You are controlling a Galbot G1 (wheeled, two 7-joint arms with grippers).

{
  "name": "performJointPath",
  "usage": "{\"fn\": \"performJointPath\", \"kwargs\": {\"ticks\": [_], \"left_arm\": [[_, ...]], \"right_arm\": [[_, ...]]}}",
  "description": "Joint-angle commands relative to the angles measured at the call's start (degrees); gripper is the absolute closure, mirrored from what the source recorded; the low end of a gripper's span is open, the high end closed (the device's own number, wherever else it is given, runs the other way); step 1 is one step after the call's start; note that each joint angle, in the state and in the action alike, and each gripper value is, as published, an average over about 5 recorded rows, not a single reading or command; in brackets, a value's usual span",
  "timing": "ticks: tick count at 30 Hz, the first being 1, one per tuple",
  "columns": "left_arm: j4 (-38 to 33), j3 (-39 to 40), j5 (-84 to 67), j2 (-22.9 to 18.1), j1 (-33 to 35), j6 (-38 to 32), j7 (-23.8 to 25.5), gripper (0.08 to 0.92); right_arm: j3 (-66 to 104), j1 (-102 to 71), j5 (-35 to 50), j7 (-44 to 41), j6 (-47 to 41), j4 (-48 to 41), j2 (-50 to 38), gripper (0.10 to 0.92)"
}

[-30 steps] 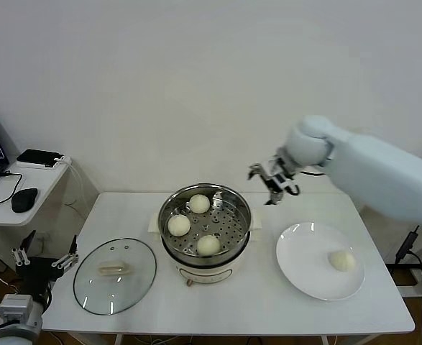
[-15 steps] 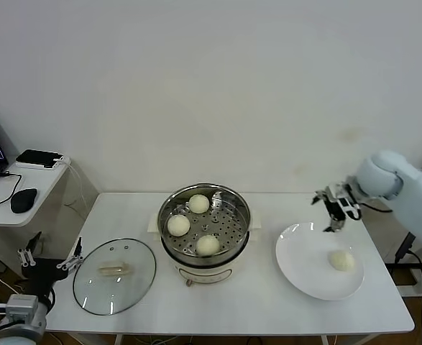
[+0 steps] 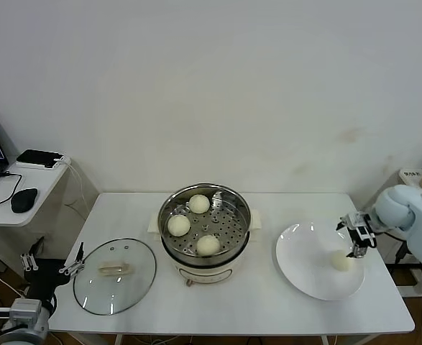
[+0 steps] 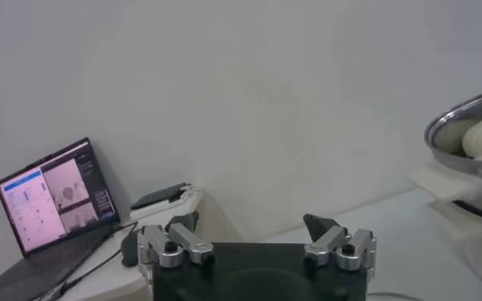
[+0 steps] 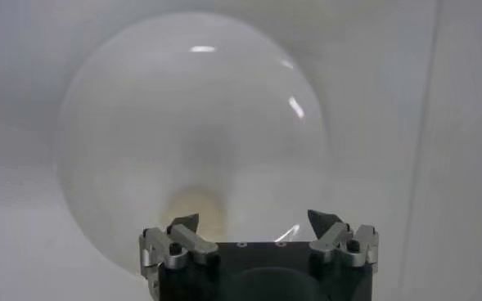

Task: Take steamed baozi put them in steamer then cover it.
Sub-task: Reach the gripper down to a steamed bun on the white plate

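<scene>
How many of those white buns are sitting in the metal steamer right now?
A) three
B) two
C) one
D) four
A: three steamed baozi lie in the steamer, while a fourth sits on the white plate, with the open right gripper just above it.

I can't read any text, brand or no. anywhere. The laptop screen (image 4: 54, 196) in my left wrist view shows blue panels w/ what may be lines of text, too small to make out. No labels legible on the steamer (image 3: 205, 224).
</scene>
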Motion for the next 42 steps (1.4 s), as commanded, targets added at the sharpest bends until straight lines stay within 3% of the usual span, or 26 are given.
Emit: {"fn": "performJointPath", "kwargs": {"ticks": [1,28,42], "left_arm": [[-0.11,-0.10,0.13,-0.15,0.51,-0.13,-0.01,0.177],[-0.30,-0.36,0.35,-0.25,0.47,0.10,-0.02,0.177],[-0.51,-0.19,0.39,-0.23,0.46,0.07,-0.04,0.177]], "right_arm": [[5.70,-9.16,-4.05,0.26,-0.58,-1.39,-0.49,0.203],[3.94,-6.27,-5.30,1.56,-0.96,-8.61,6.59,0.211],[2.44,-4.25,-4.38,1.27,-2.39,-7.85,6.32,0.396]]}}
